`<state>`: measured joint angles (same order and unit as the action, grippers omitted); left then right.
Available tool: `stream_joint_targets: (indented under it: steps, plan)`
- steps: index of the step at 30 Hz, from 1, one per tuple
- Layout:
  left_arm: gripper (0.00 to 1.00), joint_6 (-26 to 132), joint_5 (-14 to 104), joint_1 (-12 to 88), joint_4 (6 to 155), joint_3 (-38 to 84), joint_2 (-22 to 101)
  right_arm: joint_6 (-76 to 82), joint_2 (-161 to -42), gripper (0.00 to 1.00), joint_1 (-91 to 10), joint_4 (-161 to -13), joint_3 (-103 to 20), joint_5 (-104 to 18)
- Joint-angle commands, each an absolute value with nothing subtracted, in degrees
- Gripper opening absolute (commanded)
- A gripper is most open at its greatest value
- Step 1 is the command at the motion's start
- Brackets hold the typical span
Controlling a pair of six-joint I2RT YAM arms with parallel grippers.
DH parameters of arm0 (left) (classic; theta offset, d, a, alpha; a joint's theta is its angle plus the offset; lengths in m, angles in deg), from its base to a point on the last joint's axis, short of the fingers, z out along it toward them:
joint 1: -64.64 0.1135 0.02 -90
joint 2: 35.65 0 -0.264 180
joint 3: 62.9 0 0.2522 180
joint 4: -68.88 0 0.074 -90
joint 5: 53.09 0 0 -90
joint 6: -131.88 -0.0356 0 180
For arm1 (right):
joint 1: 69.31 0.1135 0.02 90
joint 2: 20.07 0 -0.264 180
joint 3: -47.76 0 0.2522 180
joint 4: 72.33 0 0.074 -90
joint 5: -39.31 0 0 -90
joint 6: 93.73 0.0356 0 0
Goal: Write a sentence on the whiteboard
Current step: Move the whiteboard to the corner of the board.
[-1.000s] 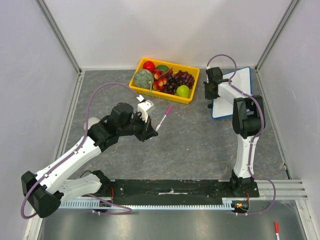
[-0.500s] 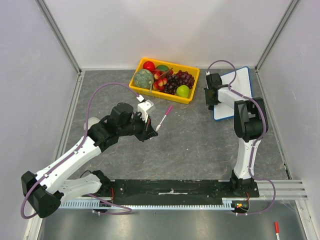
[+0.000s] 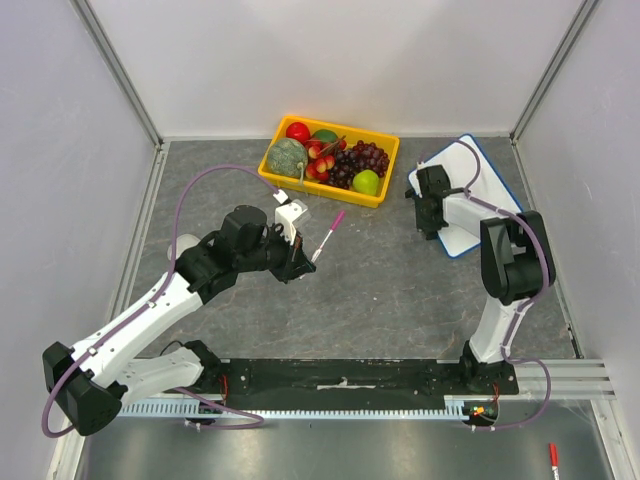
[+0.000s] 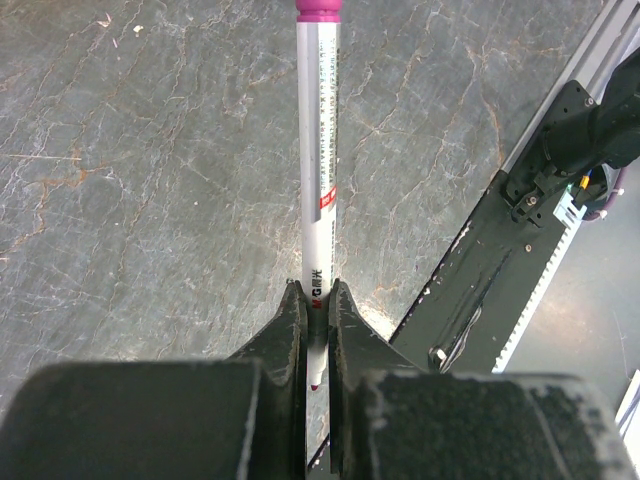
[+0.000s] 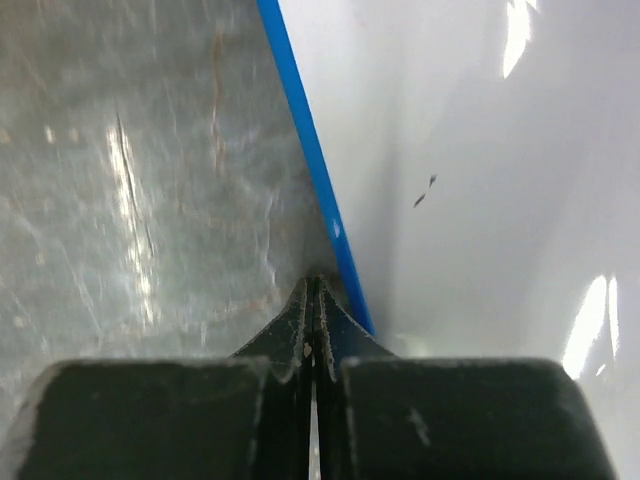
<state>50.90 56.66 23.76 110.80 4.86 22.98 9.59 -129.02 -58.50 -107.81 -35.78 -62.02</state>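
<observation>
Holding a pink-capped marker [image 4: 319,180] in my left jaws; right jaws shut beside the whiteboard [image 5: 480,150], no sentence written yet.

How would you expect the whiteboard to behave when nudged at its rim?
The whiteboard looks thin and rigid, so it would probably slide or pivot whole. Its glossy face likely offers little grip; the blue rim seems safer.

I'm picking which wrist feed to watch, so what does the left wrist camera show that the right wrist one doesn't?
Left wrist only: the left gripper shut on a pink-ended marker, plus the base rail. Right wrist only: the whiteboard, its blue rim at the shut right gripper. Both: grey table.
</observation>
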Motion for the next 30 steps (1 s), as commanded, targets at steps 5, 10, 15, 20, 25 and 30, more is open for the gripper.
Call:
stream_joint_targets:
  steps: [5, 10, 15, 20, 25, 30]
  plan:
    - [0.02, 50.2, 57.0, 23.9, 109.6, 5.5, 22.0, 14.6, -118.5, 0.00, -55.7, -110.9, -23.6, -59.4]
    - [0.02, 50.0, 56.9, 23.9, 110.0, 5.6, 21.6, 16.3, -113.6, 0.00, -55.2, -111.9, -18.8, -62.7]
    - [0.02, 50.0, 57.0, 23.9, 110.0, 5.8, 21.6, 17.0, -107.5, 0.10, -55.2, -111.6, -16.9, -64.2]
    - [0.02, 49.9, 57.2, 23.9, 109.8, 6.1, 21.7, 17.7, -105.6, 0.66, -55.2, -110.3, -18.8, -63.3]
    - [0.02, 50.0, 57.7, 23.9, 109.5, 6.1, 21.8, 19.6, -110.3, 0.75, -55.4, -109.6, -21.9, -64.1]
    - [0.02, 50.1, 57.7, 23.9, 109.5, 5.9, 21.8, 22.5, -115.0, 0.80, -55.4, -109.4, -24.8, -64.0]
